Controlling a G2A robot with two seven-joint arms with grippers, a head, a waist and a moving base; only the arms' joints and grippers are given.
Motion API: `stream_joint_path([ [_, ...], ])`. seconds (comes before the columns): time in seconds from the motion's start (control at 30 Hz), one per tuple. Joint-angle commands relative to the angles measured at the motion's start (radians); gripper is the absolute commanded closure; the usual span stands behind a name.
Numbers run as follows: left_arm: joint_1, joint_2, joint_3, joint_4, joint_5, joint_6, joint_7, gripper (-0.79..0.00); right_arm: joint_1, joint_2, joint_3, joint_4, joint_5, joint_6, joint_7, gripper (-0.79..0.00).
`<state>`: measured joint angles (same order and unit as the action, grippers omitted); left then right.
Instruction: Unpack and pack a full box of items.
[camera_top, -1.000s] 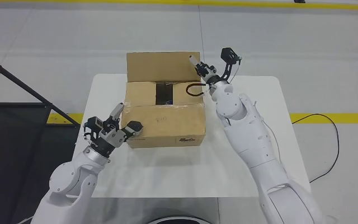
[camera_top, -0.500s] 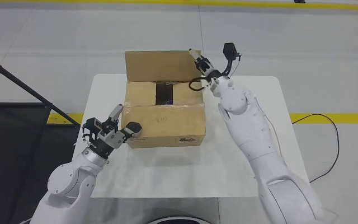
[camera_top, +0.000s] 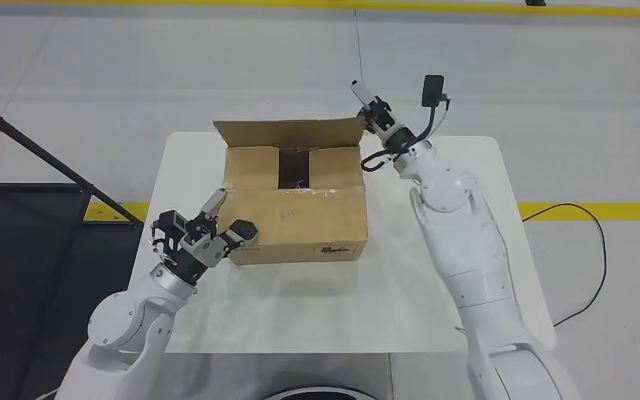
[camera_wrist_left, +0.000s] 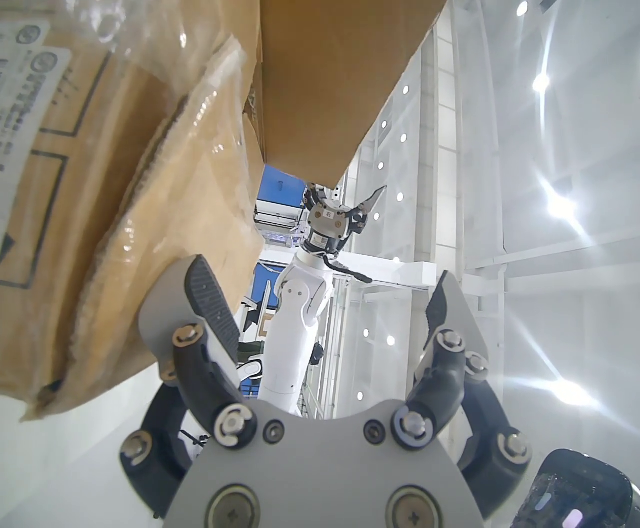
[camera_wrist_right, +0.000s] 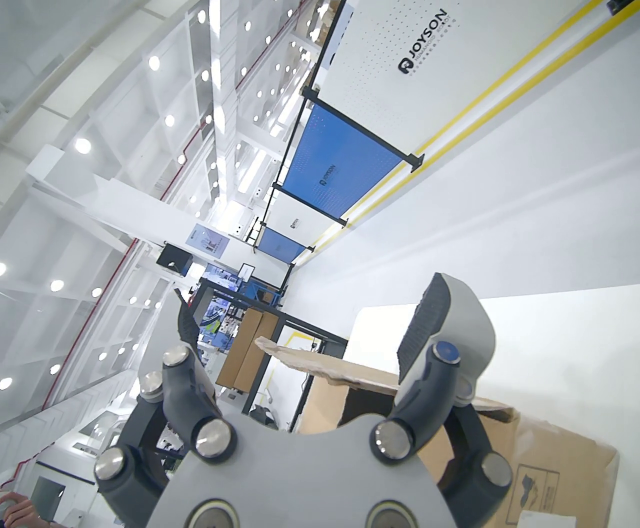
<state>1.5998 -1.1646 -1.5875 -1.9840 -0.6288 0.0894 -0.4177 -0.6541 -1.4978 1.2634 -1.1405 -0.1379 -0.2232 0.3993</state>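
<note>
Though splayed, left gripper (camera_wrist_left: 320, 275) and right gripper (camera_wrist_right: 310, 300) near one box (camera_top: 300, 215)

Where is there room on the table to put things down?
A wide bare patch of the table is in front, between the box and the near edge. Right of the box is bare too, though the right arm hangs over it. Left is crowded: the left hand sits close by the box's corner.

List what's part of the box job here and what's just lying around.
Job: cardboard box, back flap up; left gripper, open by the box's corner; right gripper, open near the flap.
Lying about: black panel beside the table; black cable; yellow line.
</note>
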Motion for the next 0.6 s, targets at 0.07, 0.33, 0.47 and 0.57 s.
stream_joint_path([
  [0.07, 0.001, 0.0, 0.002, -0.001, 0.001, 0.004, -0.009, -0.785, -0.051, 0.013, 0.027, -0.094, 0.021, 0.026, 0.08, -0.785],
  [0.33, 0.002, 0.0, 0.007, -0.008, 0.012, 0.009, -0.019, -0.785, -0.114, 0.032, 0.04, -0.212, 0.027, 0.121, 0.225, -0.785],
  [0.47, 0.005, 0.001, 0.007, -0.017, 0.02, 0.01, -0.02, -0.785, -0.134, 0.039, 0.039, -0.246, 0.039, 0.202, 0.288, -0.785],
  [0.57, 0.004, 0.001, 0.009, -0.022, 0.028, 0.012, -0.019, -0.785, -0.137, 0.042, 0.029, -0.252, 0.034, 0.271, 0.323, -0.785],
])
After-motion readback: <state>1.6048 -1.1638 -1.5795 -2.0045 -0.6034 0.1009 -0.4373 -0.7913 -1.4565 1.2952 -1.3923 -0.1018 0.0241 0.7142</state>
